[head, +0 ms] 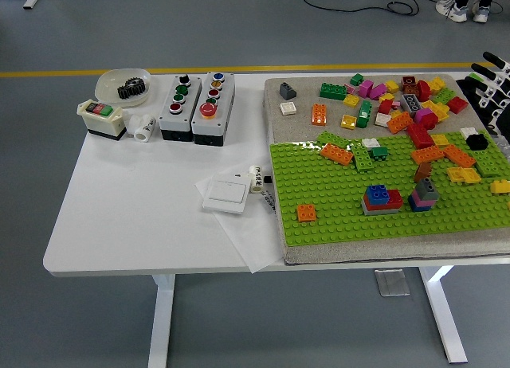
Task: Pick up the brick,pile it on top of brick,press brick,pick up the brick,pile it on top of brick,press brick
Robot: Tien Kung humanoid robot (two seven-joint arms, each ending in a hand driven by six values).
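Nearest the table's (135, 225) front edge, a green baseplate (335, 209) lies on a grey mat (382, 252). On it sit a lone orange brick (307, 213), a blue and red stack (381, 199) and, just beside that, a small tower with a grey top (425, 194). To the left lie a white switch plate (226, 194) and a sheet of paper (247, 236). Further back, loose bricks (394, 105) in many colours are scattered over the mat. At the far left stand two button boxes (197, 107) and a bowl holding a gear (123, 86). The right hand (492, 80) shows only at the right edge, fingers spread, holding nothing, clear of the bricks
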